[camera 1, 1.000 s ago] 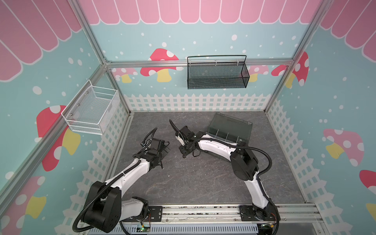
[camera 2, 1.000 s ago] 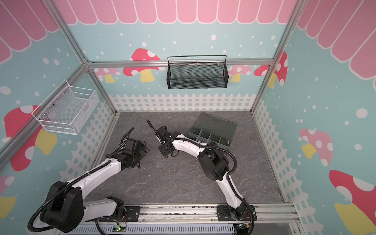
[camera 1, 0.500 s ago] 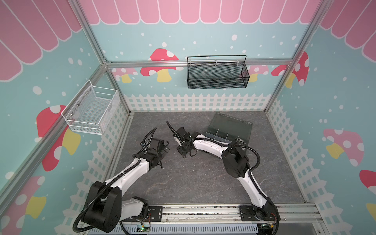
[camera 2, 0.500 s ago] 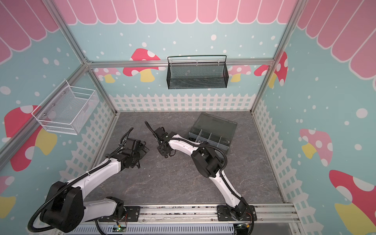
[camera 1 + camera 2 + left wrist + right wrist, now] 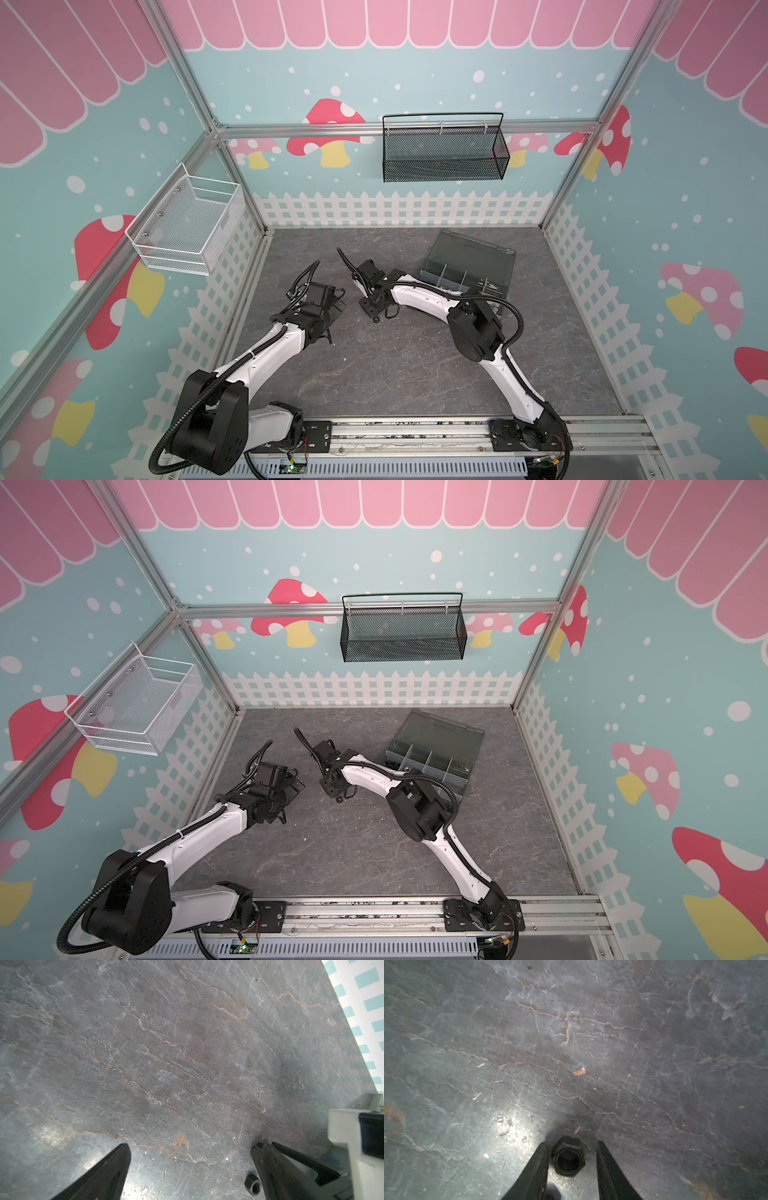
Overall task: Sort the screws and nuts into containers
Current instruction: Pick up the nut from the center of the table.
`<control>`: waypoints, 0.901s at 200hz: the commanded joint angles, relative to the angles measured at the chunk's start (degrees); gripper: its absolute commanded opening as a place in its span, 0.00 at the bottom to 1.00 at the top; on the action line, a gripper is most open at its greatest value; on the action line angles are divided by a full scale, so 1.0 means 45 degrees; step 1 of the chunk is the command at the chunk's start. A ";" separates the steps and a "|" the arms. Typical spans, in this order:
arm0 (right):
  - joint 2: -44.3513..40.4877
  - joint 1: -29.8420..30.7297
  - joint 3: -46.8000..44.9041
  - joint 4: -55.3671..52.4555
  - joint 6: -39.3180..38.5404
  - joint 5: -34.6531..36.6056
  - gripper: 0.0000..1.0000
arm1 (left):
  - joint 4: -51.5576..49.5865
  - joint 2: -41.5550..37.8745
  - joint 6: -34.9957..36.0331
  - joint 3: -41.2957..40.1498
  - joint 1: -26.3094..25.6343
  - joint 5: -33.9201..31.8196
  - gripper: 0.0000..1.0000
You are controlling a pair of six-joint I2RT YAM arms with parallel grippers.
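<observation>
Straddling a black hex nut [image 5: 568, 1156] on the slate tabletop [image 5: 571, 1043], the right gripper [image 5: 571, 1144] is standing half spread, pinching nothing yet: the nut is lying flat, hole upward, just beside one finger [image 5: 537, 1167], clear of the other. The left gripper [image 5: 191, 1145] is gaping wide beside a second nut [image 5: 253, 1184].

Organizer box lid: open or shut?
Open. The lid is swung back and the divided cells are exposed in both top views.
</observation>
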 commanded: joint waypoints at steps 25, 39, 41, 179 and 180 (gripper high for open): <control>0.0482 -0.0013 0.0051 -0.0708 -0.0143 -0.0376 0.37 | -0.0123 0.0043 -0.0207 -0.0185 0.0095 -0.0101 1.00; 0.0445 -0.0013 0.0035 -0.0763 -0.0184 -0.0665 0.36 | -0.0128 0.0024 -0.0205 -0.0184 0.0099 -0.0092 1.00; 0.0455 -0.0013 0.0026 -0.0769 -0.0199 -0.0715 0.36 | -0.0124 0.0024 -0.0202 -0.0185 0.0096 -0.0092 1.00; 0.0624 -0.0022 -0.0218 -0.1499 -0.0963 -0.1483 0.26 | -0.0122 0.0220 -0.0190 -0.0039 0.0137 -0.0037 1.00; 0.0629 -0.0018 -0.0218 -0.1497 -0.0965 -0.1476 0.26 | -0.0122 0.0220 -0.0196 -0.0034 0.0136 -0.0035 1.00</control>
